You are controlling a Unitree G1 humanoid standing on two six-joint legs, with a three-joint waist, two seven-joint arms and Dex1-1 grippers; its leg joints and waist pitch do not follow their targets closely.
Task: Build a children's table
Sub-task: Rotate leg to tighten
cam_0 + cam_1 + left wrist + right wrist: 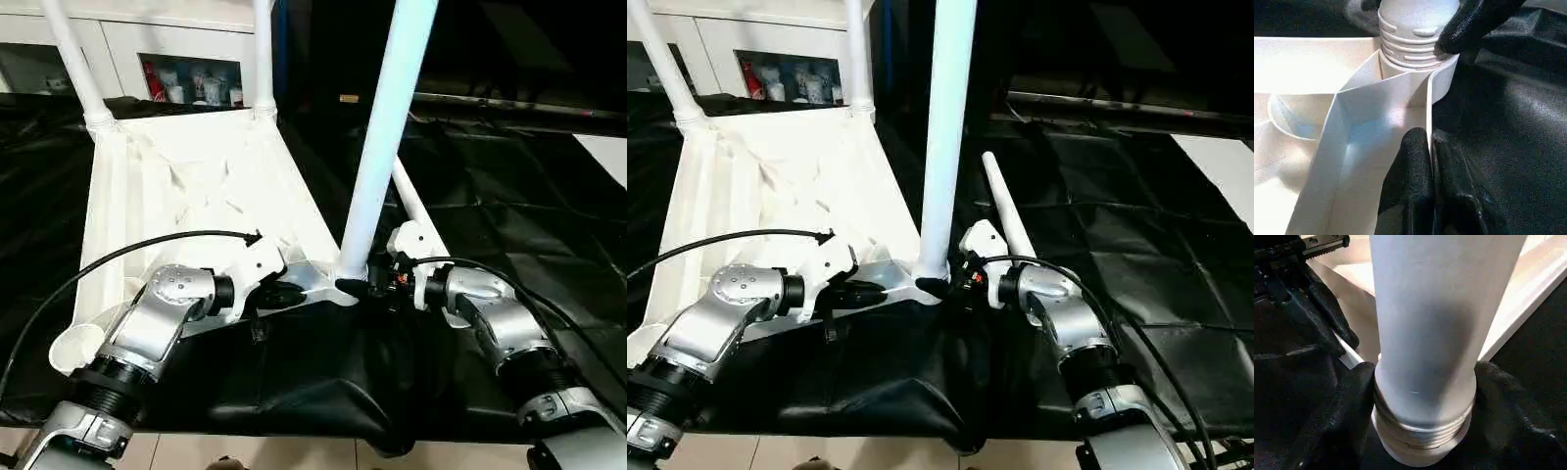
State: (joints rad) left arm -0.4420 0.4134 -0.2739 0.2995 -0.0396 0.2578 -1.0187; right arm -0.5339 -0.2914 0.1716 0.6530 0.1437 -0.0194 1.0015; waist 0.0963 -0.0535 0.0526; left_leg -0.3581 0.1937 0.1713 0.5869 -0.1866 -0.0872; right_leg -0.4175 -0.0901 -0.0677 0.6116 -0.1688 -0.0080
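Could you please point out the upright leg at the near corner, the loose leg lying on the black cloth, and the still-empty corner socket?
upright leg [382, 147]: left eye view, middle of its shaft.
loose leg [1004, 201]: right eye view, its upper shaft.
empty corner socket [73, 350]: left eye view, its round rim.

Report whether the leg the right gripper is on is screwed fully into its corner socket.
Not fully: the leg stands upright in the socket, but its threaded rings show above the rim.
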